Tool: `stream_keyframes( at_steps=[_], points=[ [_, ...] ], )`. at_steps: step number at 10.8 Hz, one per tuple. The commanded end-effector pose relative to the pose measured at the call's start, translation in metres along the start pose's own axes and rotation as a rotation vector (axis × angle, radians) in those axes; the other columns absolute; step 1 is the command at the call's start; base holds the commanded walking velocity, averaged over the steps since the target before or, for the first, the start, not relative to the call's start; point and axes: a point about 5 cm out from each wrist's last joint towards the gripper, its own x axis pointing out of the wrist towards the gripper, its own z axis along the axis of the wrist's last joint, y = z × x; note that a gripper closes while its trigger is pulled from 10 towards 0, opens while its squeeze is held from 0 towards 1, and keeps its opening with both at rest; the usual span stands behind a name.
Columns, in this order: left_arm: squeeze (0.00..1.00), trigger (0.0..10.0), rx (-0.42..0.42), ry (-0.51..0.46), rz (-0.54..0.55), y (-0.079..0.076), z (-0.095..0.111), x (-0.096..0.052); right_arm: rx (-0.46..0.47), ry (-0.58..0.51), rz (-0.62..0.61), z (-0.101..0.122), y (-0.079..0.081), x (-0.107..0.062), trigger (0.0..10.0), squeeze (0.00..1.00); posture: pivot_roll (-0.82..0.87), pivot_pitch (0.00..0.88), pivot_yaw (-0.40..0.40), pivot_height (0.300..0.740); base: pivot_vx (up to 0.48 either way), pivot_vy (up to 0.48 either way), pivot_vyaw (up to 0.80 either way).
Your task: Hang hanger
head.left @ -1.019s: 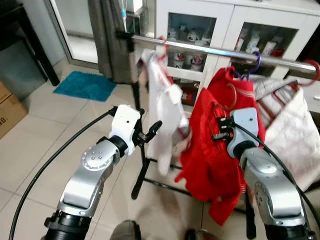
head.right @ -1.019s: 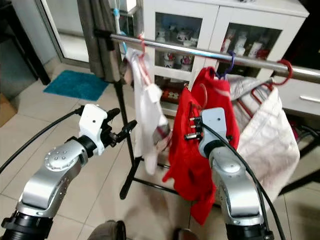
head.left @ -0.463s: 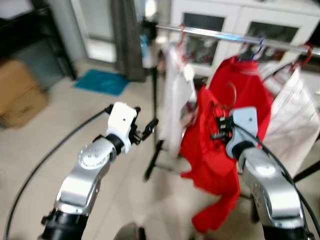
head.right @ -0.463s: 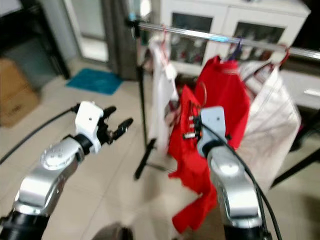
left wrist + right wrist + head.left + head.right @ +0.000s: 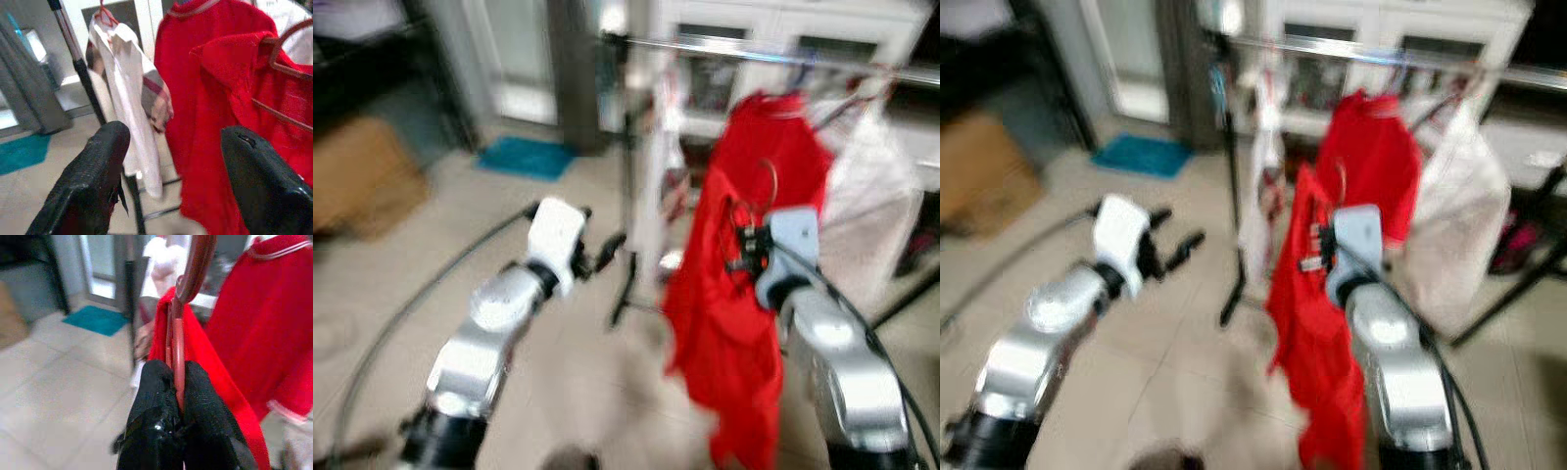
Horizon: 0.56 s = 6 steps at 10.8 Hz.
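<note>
Right claw pinching red hanger stem, left claw spread wide, holding nothing

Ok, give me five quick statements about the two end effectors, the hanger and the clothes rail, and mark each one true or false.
1. The right end effector is shut on the red hanger. True.
2. The left end effector grips the white shirt. False: it is open and holds nothing.
3. A red garment drapes from the held hanger. True.
4. The held hanger's hook is already over the metal rail. False: it is below the rail, in front of it.
5. A teal mat lies on the floor. True.
</note>
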Motion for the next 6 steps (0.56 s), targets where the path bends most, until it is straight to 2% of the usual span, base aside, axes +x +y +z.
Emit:
stream_keyframes(
  at_steps=[1,2,3,5,6],
  points=[
    [0.0,10.0,0.043,-0.013,-0.011,0.002,0.006,0.005,0.016,-0.081,0.03,0.017,0.002,-0.001,7.8,0.0,-0.01,0.026,0.036,0.74,0.0,0.0,0.0],
    [0.0,10.0,0.053,-0.013,-0.002,0.004,0.006,0.007,0.016,-0.097,0.043,0.021,0.004,-0.001,10.0,0.0,-0.01,0.025,0.037,0.74,0.0,0.0,0.0],
    [0.0,10.0,0.053,-0.016,-0.003,0.004,0.007,0.008,0.019,-0.105,0.048,0.024,0.005,-0.001,10.0,0.0,-0.01,0.024,0.036,0.74,0.0,0.0,0.0],
    [0.0,10.0,0.093,-0.036,-0.029,0.003,0.015,0.023,0.122,-0.154,0.107,0.034,0.011,-0.001,10.0,0.0,-0.01,0.021,0.027,0.74,0.0,0.0,0.0],
    [0.1,10.0,0.089,-0.05,-0.076,0.0,0.02,0.031,0.156,-0.177,0.152,0.039,0.015,-0.001,10.0,0.0,-0.01,0.019,0.025,0.74,0.0,0.0,0.0]
  ],
)
